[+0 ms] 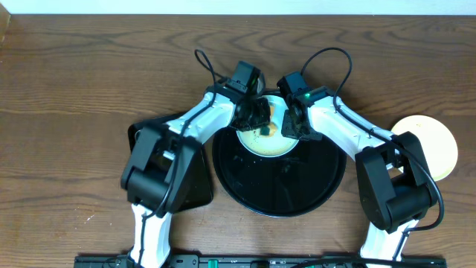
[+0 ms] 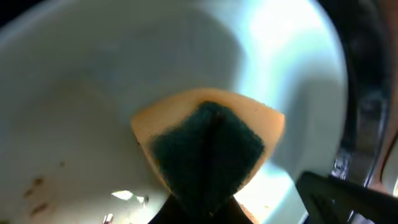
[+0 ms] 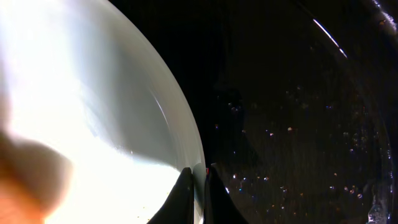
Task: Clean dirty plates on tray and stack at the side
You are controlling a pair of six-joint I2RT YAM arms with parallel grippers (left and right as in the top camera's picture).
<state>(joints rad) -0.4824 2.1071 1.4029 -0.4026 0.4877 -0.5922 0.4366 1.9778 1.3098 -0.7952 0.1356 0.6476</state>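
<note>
Black and rectangular, a smaller tray (image 1: 204,192) lies on the wooden surface (image 1: 74,89) to the outer side of the left tool (image 1: 256,117), partly under that arm; the left tool is clamped on a sponge (image 2: 208,149), orange with a dark green scouring face, which is pressed to the inside of a pale plate (image 2: 112,81) right beneath it; a few small brown smears (image 2: 34,190) show on the plate, off to one side of the sponge; the right tool (image 3: 198,186) stands just beside the left one, across the plate, its jaws narrowed onto the plate's rim and pinching it; the plate sits in the far part of the round glossy black tray (image 1: 297,193), which spreads below both tools and carries tiny droplets; well out past the right tool's outer side, a pale yellow plate (image 1: 431,141) rests on the surface, apart from the round tray.
</note>
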